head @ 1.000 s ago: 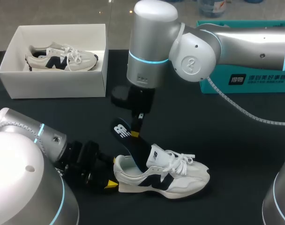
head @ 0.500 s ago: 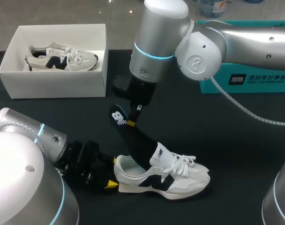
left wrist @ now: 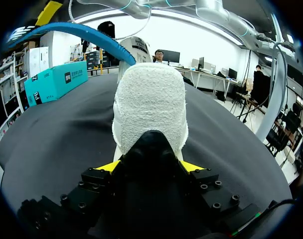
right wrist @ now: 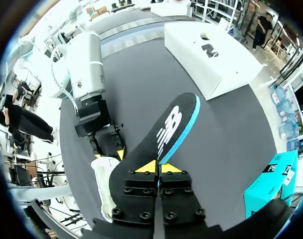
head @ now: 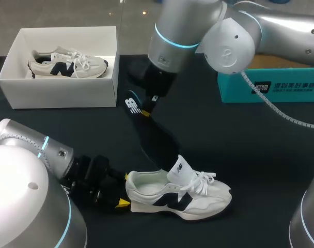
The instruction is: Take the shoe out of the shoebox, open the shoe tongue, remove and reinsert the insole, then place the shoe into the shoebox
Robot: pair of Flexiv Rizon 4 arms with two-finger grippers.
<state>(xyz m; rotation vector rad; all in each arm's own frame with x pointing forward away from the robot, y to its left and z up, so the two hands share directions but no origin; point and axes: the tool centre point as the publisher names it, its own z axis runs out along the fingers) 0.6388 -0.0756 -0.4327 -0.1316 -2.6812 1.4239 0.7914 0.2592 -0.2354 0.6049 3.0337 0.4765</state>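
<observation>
A white sneaker (head: 180, 195) with a dark logo lies on its sole on the black table, toe to the right. My left gripper (head: 122, 203) is shut on its heel; the left wrist view shows the terry-lined heel (left wrist: 149, 99) held between the yellow fingertips (left wrist: 110, 166). My right gripper (head: 145, 111) is shut on one end of the black insole (head: 154, 137), which has a blue edge. The insole slants down, and its lower end is beside the raised tongue (head: 178, 168). In the right wrist view the insole (right wrist: 174, 127) juts ahead of the right gripper (right wrist: 158, 167), above the shoe (right wrist: 104, 184).
The open white shoebox (head: 64, 94) stands at the back left and holds a second sneaker (head: 66, 63). An open teal box (head: 281, 85) sits at the back right, under my right arm. Bare black tabletop lies between the boxes and the shoe.
My right gripper has risen and moved back, drawing the insole up out of the shoe. The left gripper and the shoe have stayed put.
</observation>
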